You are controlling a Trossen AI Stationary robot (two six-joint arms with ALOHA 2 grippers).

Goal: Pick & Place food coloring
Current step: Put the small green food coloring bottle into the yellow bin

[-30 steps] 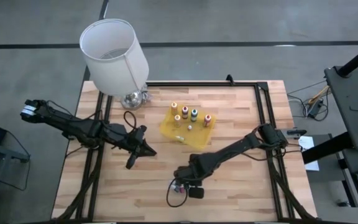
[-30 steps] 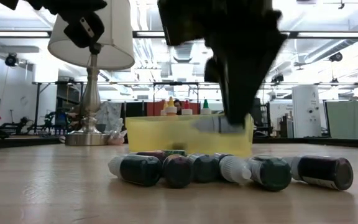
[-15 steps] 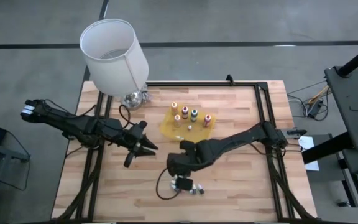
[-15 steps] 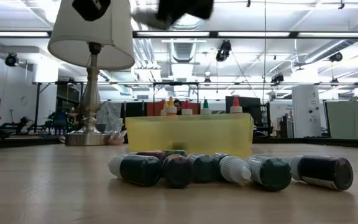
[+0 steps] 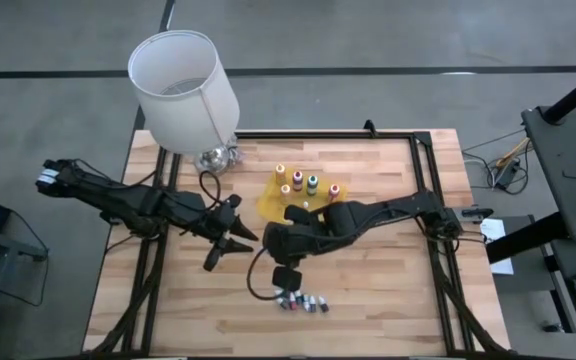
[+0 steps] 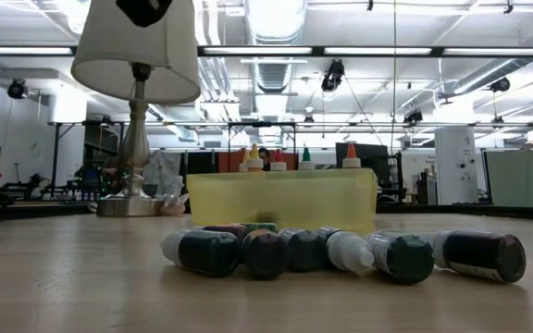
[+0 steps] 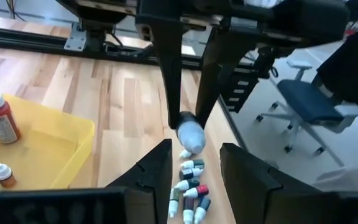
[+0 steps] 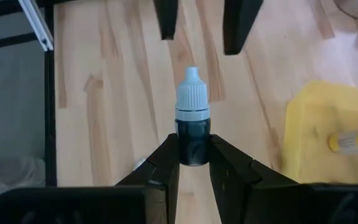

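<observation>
My right gripper (image 5: 268,242) hangs over the table's middle, shut on a small dark food coloring vial (image 8: 191,112) with a pale cap. My left gripper (image 5: 245,240) stands open just to its left, its fingers (image 7: 155,177) pointing at the vial (image 7: 189,133) without touching it. Several more vials (image 5: 303,301) lie on their sides in a row on the wood near the front edge (image 6: 340,252). A yellow tray (image 5: 273,207) behind them has several bottles (image 5: 312,183) standing upright in it. My right gripper pinches the vial's dark body (image 8: 193,148) between its two fingers. The fingers slant down toward the table's left. The pale cap (image 8: 191,99) sticks out past the fingertips, and the vial is lifted clear of the table.
A lamp with a white shade (image 5: 183,90) and a metal foot (image 5: 215,158) stands at the far left corner. A black frame (image 5: 423,170) runs along the table's edges. Bare wood lies to the right of the vial row.
My right gripper has risen from the row of vials near the front edge with one vial. It has moved up and toward the far left, to a spot in front of my left gripper. My left gripper has opened.
</observation>
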